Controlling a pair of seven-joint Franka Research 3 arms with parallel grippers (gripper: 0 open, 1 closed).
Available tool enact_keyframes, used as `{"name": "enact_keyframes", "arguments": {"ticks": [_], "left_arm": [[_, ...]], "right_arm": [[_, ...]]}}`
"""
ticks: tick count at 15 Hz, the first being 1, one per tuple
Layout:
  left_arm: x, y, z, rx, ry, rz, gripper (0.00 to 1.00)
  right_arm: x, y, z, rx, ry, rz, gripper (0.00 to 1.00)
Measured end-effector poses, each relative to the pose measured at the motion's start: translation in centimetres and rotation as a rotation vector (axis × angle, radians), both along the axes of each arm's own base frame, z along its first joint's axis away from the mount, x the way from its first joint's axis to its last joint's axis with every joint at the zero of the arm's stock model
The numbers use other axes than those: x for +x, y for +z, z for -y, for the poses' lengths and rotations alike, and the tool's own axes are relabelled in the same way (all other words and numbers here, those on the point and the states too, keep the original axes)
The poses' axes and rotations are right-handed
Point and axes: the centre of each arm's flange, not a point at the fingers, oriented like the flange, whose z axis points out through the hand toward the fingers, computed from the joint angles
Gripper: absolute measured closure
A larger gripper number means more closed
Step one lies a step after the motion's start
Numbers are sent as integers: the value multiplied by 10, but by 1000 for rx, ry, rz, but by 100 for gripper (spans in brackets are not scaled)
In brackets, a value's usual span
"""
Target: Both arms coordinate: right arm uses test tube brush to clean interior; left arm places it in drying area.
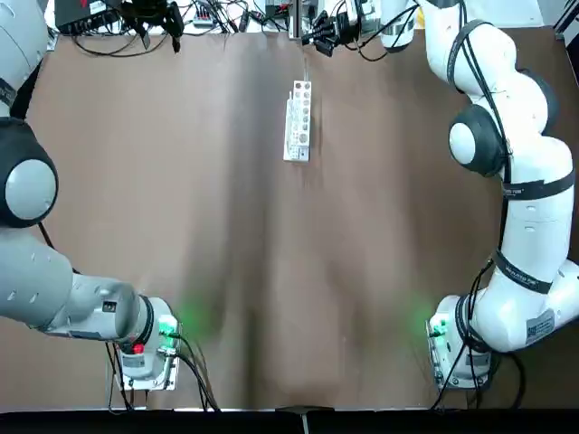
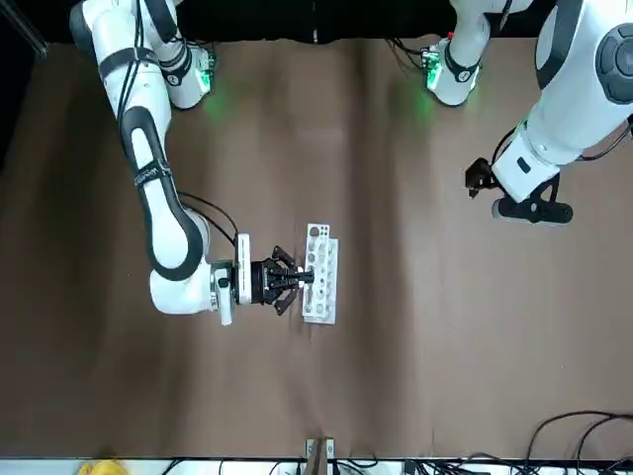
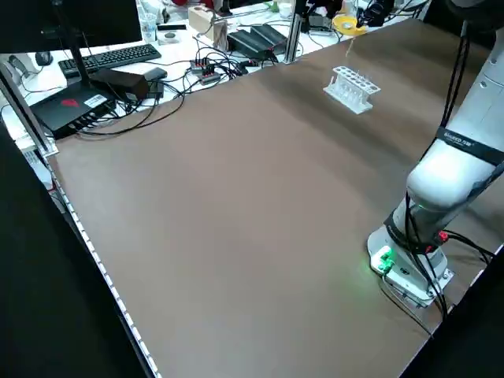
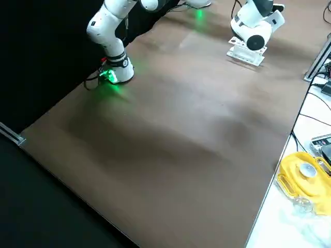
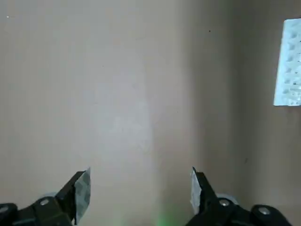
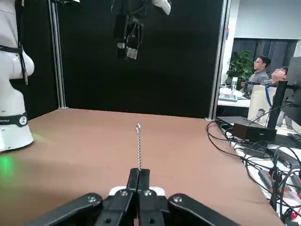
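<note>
The test tube brush point(image 6: 138, 146), its twisted wire stem ending in a small loop, stands up from the fingertips of the right gripper point(image 6: 139, 171), which is clenched on it above the far part of the table. The brush's other end cannot be made out. In the top view the right gripper is near the far edge, beyond the white rack point(image 1: 298, 122), while the front view has its fingertips overlapping one side of the rack; they are held well above it and do not touch it. The rack, a narrow block with rows of round holes (the drying area), sits on the brown tabletop point(image 1: 208, 208) toward the far edge. The right arm point(image 1: 534, 163) reaches outward along its own side of the table. Across from it, the left arm point(image 1: 34, 190) extends with its left gripper point(image 5: 141, 169) released, the two fingers spread wide and nothing between them, held above the table well apart from the rack. Past the table's far edge lie a monitor point(image 3: 71, 31), a keyboard point(image 3: 122, 57) and tangled black cables point(image 3: 209, 72), and two people point(image 6: 270, 73) appear in the room beyond.
</note>
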Motion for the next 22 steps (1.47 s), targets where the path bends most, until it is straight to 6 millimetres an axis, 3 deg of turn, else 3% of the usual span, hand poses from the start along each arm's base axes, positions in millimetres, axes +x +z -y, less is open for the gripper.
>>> {"name": "enact_keyframes", "arguments": {"ticks": [16,22], "left_arm": [[2,-6,3,1,-5,-11,0],[1,-6,4,1,-6,-11,0]], "right_arm": [[3,-36,5,-35,-35,-33,98],[4,-35,5,-32,-37,-30,98]]}}
